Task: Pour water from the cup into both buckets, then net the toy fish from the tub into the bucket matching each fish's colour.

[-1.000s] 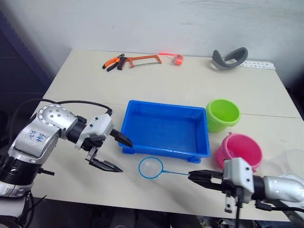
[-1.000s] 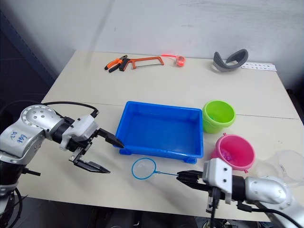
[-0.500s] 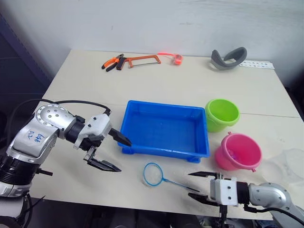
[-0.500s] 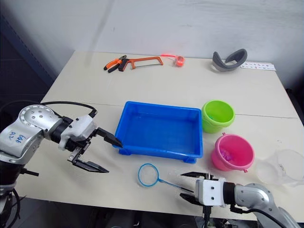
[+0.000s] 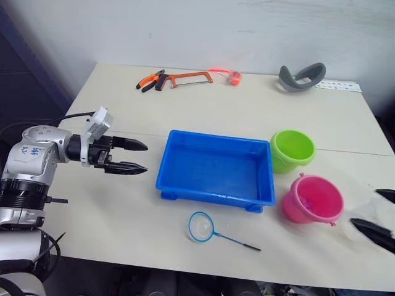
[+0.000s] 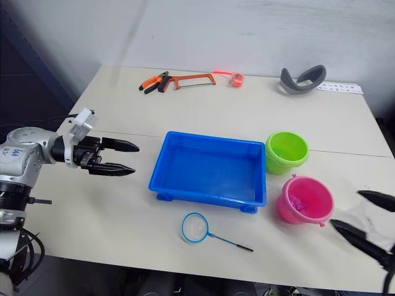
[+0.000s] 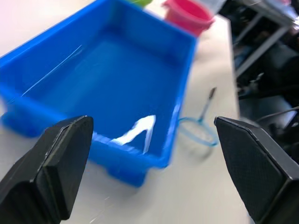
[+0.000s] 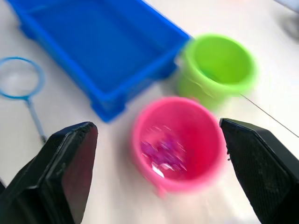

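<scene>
the tub (image 5: 216,168) sits mid-surface and we see no fish in it from either head view or the left wrist view; its floor reads as bare blue with a sheen that may be water. the pink bucket (image 8: 176,142) stands just beside the tub's near right corner and holds a cluster of magenta fish (image 8: 161,153) at its bottom. the green bucket (image 5: 291,148) stands beyond the pink one, next to the tub's far right corner; we cannot make out its contents. the net (image 5: 202,226) lies flat on the surface in front of the tub, hoop toward the robot's left, handle running right, touched by nothing. the cup (image 6: 365,217) is a faint clear shape at the right edge, beside the pink bucket, between the right end effector's (image 6: 363,217) fingers.

judgement: netting looks finished or nearly so, since the tub appears empty and the net is set down. we cannot confirm green fish in the green bucket, nor whether both buckets hold water.

left end effector (image 5: 132,156) hovers left of the tub, fingers spread, holding nothing. right end effector is spread wide, gripping nothing.

far edge of the surface: pliers (image 5: 149,81), hacksaw (image 5: 188,78), grey curved object (image 5: 300,75).
</scene>
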Robot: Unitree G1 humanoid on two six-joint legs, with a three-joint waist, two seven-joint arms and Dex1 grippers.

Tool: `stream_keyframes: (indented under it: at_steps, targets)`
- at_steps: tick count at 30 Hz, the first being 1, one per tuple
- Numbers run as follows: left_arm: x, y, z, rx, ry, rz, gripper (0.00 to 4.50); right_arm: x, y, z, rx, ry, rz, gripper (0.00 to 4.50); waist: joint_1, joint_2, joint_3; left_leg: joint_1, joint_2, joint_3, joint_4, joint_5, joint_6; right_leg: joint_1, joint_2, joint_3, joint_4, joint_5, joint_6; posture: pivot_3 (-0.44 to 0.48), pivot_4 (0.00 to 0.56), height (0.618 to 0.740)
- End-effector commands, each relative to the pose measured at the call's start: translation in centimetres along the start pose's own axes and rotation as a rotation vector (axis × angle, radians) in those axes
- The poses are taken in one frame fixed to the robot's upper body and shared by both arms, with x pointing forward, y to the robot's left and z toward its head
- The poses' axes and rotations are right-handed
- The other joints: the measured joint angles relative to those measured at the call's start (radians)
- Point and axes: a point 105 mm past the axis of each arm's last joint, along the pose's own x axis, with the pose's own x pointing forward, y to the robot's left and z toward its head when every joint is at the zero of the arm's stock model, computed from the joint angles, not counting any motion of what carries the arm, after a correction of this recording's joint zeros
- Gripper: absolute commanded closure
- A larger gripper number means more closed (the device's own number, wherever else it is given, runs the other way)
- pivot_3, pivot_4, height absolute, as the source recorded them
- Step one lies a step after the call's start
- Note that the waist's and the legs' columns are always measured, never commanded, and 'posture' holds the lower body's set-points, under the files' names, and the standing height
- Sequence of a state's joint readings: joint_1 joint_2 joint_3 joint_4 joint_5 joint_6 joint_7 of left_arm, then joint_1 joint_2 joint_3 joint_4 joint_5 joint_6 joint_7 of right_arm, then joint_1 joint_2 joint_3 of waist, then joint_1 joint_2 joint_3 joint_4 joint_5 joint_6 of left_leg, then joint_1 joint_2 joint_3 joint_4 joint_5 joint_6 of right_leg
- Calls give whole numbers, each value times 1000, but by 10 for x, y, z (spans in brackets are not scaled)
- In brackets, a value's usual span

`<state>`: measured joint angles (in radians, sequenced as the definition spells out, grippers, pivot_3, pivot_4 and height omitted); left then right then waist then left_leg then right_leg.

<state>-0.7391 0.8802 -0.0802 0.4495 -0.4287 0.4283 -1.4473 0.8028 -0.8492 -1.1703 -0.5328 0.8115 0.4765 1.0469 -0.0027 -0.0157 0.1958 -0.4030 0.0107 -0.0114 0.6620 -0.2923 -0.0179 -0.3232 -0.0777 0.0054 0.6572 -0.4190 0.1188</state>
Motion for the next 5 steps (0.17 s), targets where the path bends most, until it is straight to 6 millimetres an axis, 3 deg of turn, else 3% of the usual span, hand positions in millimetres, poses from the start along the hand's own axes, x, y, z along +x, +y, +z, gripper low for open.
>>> stream_keyframes:
  at_steps: [1, 5]
  targets:
    - [-4, 13, 7, 56, -20, 79, 0, -18, -14, -8, -12, 34, -66, 44, -1, 0, 0, 0, 0, 0, 0, 0, 0, -1, 0, 0, 0, 0, 0, 0, 150, 740]
    - [0, 14, 8, 72, -34, 63, 0, -16, -16, -9, -22, 32, -75, 44, -1, 0, 0, 0, 1, 1, 0, 0, 0, -1, 0, 1, 0, 0, 0, 0, 150, 740]
